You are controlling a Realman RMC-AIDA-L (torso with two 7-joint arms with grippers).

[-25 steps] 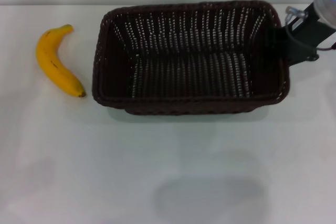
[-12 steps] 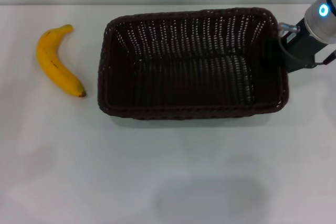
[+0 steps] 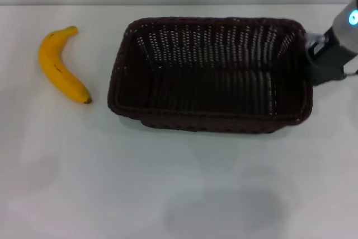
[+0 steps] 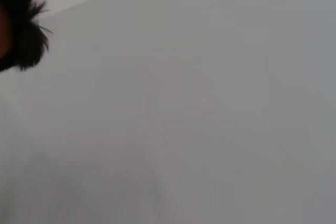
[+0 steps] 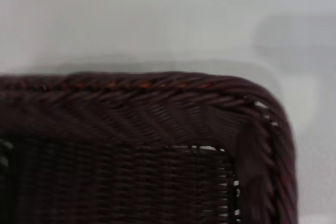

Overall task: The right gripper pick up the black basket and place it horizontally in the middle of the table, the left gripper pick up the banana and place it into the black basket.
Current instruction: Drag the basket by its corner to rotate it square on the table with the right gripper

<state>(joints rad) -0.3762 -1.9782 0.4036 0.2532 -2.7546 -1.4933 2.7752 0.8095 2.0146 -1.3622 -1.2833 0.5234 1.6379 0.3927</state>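
The black basket (image 3: 208,117) lies lengthways across the middle right of the white table (image 3: 168,188), slightly tilted, with its open top showing. My right gripper (image 3: 312,60) is at the basket's right end, gripping its rim. The right wrist view shows a corner of the basket's braided rim (image 5: 157,95) close up over the table. The yellow banana (image 3: 59,66) lies on the table to the left of the basket, a short gap from it. My left gripper is out of view; its wrist view shows mostly a pale surface.
A faint grey shadow (image 3: 224,211) lies on the table near its front edge. A dark tuft of hair (image 4: 21,30) shows at the edge of the left wrist view.
The basket has moved a little to the right and nearer with the right gripper, and its tilt has changed. The banana has not moved.
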